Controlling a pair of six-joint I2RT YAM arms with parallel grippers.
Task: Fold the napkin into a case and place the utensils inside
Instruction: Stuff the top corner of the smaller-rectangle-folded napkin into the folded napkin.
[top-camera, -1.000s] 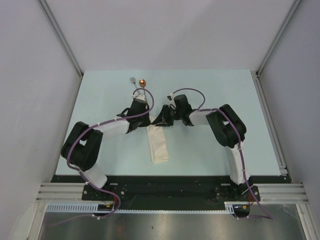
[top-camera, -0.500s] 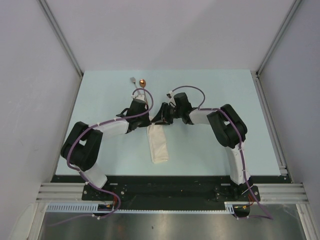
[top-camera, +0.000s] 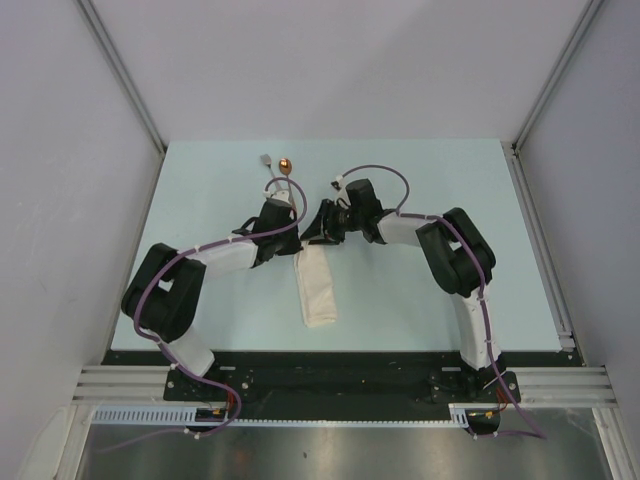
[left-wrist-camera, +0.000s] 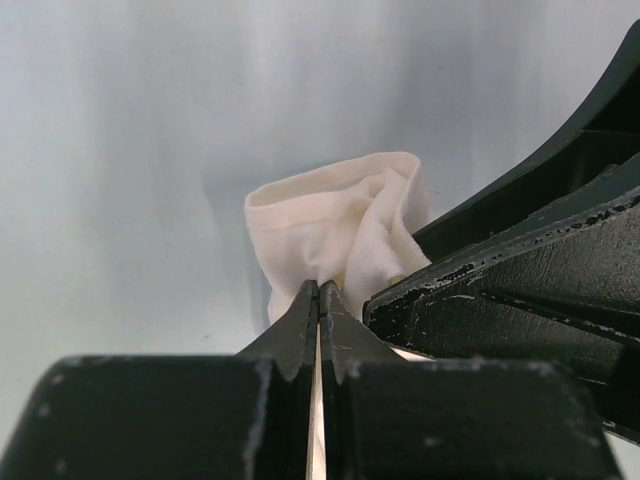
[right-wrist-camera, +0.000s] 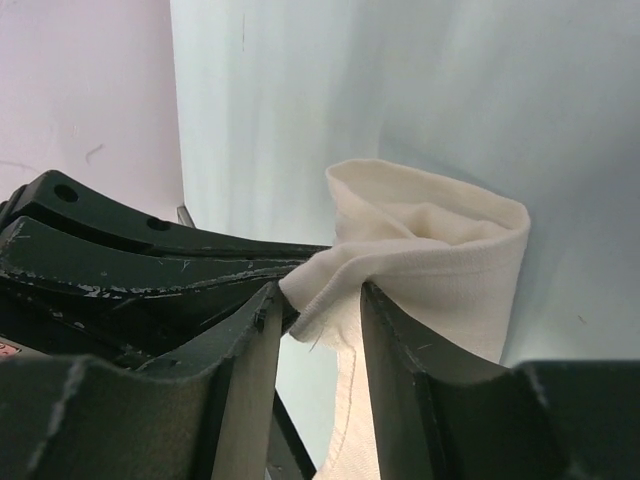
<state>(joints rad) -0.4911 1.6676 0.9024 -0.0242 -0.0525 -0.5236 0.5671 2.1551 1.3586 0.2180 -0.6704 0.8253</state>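
- The case (top-camera: 319, 293), a narrow strip of off-white cloth, lies on the pale table (top-camera: 430, 180) between the two arms. Its length runs from the near edge toward the grippers, seen from the overhead camera.
- The far end of the strip is raised off the surface, where both grippers meet over it. The near end lies flat on the table.
- The left gripper (left-wrist-camera: 318, 288) has its jaws pressed together on a thin layer of the cloth. In the left wrist view no gap shows between the tips, and the fabric bunches up just beyond them into a rounded, open-looking fold.
- The right gripper (right-wrist-camera: 318, 293) holds its jaws a narrow way apart, with a bunched edge of the same cloth filling the gap and touching both fingers (right-wrist-camera: 395, 345). Beyond the tips the fabric curves round into a loop that stands upright on the table.
- The two grippers sit just beside each other at the strip's far end. The right one's black fingers cross the right side of the left wrist view, close against the cloth.
- The fork (top-camera: 265, 160) and the copper-bowled spoon (top-camera: 285, 164) lie side by side farther back on the table, apart from the cloth and beyond the left wrist. Their handles are partly hidden by the arm's cable.
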